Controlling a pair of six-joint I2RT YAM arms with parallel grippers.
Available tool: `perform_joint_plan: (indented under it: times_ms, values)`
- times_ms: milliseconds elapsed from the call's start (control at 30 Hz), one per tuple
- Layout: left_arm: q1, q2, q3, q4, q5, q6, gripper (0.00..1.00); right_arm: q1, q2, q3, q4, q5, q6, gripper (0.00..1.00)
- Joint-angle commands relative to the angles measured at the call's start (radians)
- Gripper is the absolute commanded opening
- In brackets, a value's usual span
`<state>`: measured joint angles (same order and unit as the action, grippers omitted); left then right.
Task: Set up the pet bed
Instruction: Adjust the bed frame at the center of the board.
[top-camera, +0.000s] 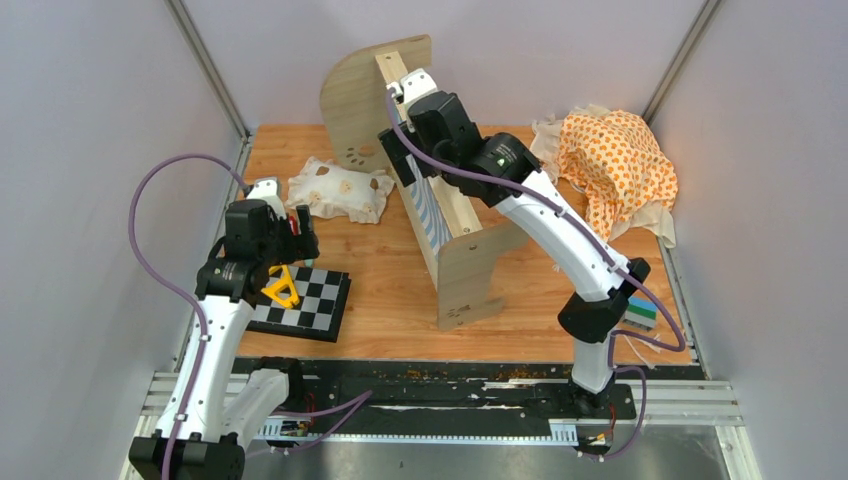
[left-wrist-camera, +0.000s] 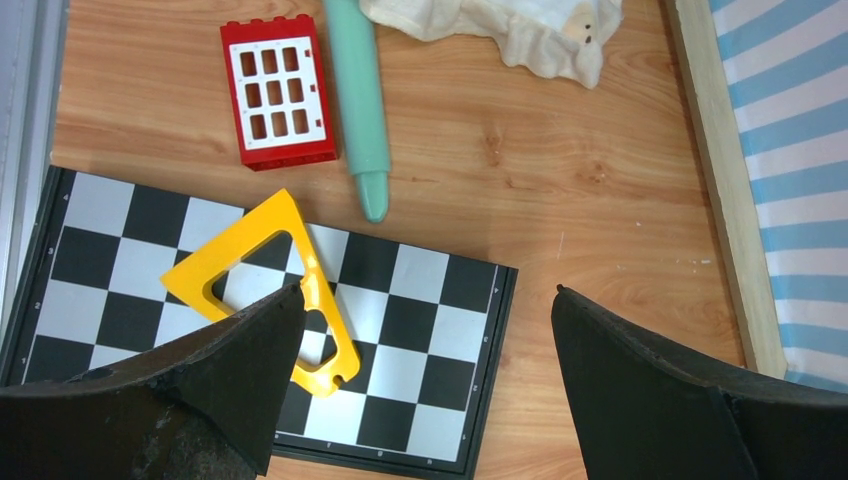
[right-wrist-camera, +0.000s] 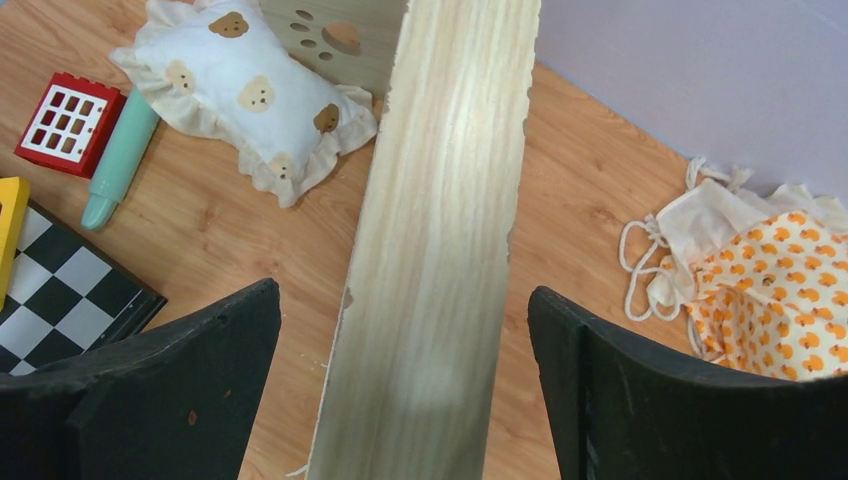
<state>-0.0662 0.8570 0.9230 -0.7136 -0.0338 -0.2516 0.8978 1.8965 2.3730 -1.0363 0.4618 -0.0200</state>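
Observation:
The pet bed (top-camera: 470, 275) lies on its side in the middle of the table, with its blue-white striped base (left-wrist-camera: 790, 150) facing left. My right gripper (top-camera: 412, 165) is open and straddles the bed's upper side rail (right-wrist-camera: 440, 250). A gap shows between the rail and each finger. My left gripper (top-camera: 303, 238) hangs open over the right edge of a chessboard (left-wrist-camera: 420, 330), with nothing between its fingers. The white pillow with bear prints (top-camera: 338, 188) lies left of the bed. The orange-patterned cushion with ties (top-camera: 612, 165) is heaped at the back right.
A yellow triangular frame (left-wrist-camera: 240, 250) rests on the chessboard. A red window block (left-wrist-camera: 278, 90) and a teal stick (left-wrist-camera: 358, 100) lie beyond it, near the pillow. A small stack of coloured blocks (top-camera: 640, 310) sits by the right arm. Grey walls close in three sides.

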Motion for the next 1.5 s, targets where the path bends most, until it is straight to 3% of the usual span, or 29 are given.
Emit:
perform_joint_plan:
  times_ms: [0, 167, 433, 667, 767, 867, 1033, 1200, 1333, 1467]
  values:
    - [-0.002, 0.003, -0.001, 0.033, 0.014, 0.018, 1.0, -0.035, -0.009, 0.028, -0.036, -0.091, 0.077, 0.92]
    - [-0.002, 0.006, -0.003, 0.034, 0.018, 0.018, 1.0, -0.054, -0.003, 0.033, -0.051, -0.14, 0.092, 0.81]
    - [-0.001, 0.015, -0.003, 0.036, 0.027, 0.02, 1.0, -0.056, 0.044, 0.075, -0.082, -0.136, 0.079, 0.75]
    - [-0.001, 0.021, -0.003, 0.036, 0.028, 0.023, 1.0, -0.076, 0.042, 0.086, -0.081, -0.111, 0.084, 0.38]
    - [-0.002, 0.024, -0.003, 0.038, 0.028, 0.023, 1.0, -0.165, -0.015, 0.035, -0.061, -0.245, 0.134, 0.19]
    - [-0.002, 0.028, -0.002, 0.039, 0.046, 0.025, 1.0, -0.311, -0.121, -0.135, 0.04, -0.47, 0.211, 0.0]
    - [-0.002, 0.035, 0.014, 0.053, 0.079, 0.012, 1.0, -0.566, -0.254, -0.433, 0.241, -0.83, 0.32, 0.0]
    - [-0.002, 0.064, 0.041, 0.135, 0.207, -0.08, 1.0, -0.755, -0.285, -0.642, 0.416, -1.103, 0.417, 0.0]
    - [-0.015, 0.105, 0.027, 0.289, 0.271, -0.173, 1.0, -0.822, -0.276, -0.683, 0.441, -1.13, 0.406, 0.0]
    - [-0.1, 0.201, 0.026, 0.423, 0.264, -0.26, 1.0, -0.875, -0.273, -0.732, 0.458, -1.147, 0.399, 0.0]
